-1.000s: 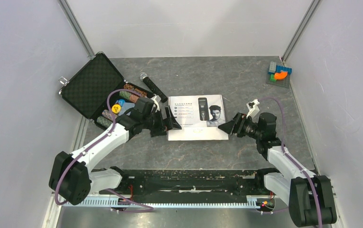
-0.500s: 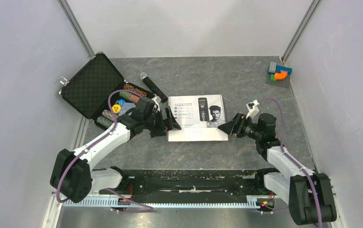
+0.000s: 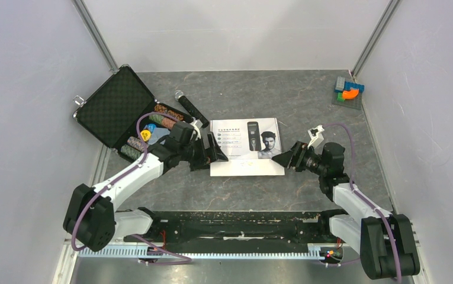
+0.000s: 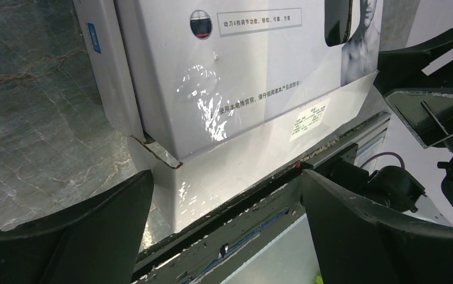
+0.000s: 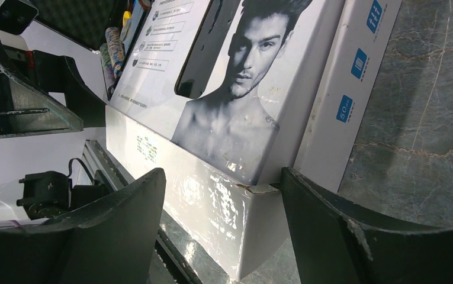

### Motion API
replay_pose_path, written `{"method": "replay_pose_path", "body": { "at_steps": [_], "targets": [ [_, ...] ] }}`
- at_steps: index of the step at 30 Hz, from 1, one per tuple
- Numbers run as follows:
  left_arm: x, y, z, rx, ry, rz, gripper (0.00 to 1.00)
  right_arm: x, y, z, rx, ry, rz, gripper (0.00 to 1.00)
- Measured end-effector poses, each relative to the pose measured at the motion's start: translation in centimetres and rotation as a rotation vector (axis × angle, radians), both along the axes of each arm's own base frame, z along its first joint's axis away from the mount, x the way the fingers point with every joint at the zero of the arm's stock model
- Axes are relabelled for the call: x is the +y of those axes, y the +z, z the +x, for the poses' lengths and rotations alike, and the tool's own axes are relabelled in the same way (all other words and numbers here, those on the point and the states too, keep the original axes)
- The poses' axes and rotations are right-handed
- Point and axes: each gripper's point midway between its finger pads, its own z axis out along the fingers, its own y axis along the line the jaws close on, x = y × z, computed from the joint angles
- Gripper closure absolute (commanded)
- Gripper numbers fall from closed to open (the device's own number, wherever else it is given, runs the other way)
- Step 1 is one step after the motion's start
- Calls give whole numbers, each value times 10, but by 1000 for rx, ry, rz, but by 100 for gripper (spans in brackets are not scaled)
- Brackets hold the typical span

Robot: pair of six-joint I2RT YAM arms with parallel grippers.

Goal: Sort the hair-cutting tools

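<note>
- The white box (image 3: pixel 246 147) lies flat in the middle of the table (image 3: pixel 307 106), lid up. The lid is printed with a clipper and a bare-chested man.
- The hair-cutting tools themselves show in no view. The only clipper to be seen is the printed one on the lid.
- The left claw (image 3: pixel 219 149) sits at the box's 9 o'clock side, low over the table. Its jaws stand spread wide, holding nothing.
- In the left wrist view the box's near-left corner sits in the gap between the two black fingers (image 4: pixel 93 219). The cardboard is torn at that corner. Whether a finger touches the box I cannot tell.
- The right claw (image 3: pixel 280 157) sits at the box's 3 o'clock side, facing the left one across the box. Its jaws are also apart and hold nothing.
- In the right wrist view the box's near-right corner lies between that claw's fingers (image 5: pixel 342 231).
- An open black case (image 3: pixel 114 106) lies at 10 o'clock from the box, with stacks of poker chips (image 3: pixel 160 118) in it.
- A microphone (image 3: pixel 189 107) lies on the table at 11 o'clock from the box, between case and box.
- A small heap of coloured blocks (image 3: pixel 349 90) sits in the far corner at 2 o'clock, well apart from everything else.
</note>
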Motion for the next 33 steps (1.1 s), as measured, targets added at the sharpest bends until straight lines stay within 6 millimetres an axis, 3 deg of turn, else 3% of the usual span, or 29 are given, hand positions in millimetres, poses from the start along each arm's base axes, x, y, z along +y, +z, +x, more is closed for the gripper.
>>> {"method": "replay_pose_path", "body": {
  "at_steps": [10, 33],
  "targets": [
    [-10, 15, -8, -2, -16, -55, 0, 0, 1, 0, 13, -6, 13, 26],
    [-2, 14, -11, 7, 22, -1, 0, 1, 0, -1, 12, -9, 20, 26]
  ]
}}
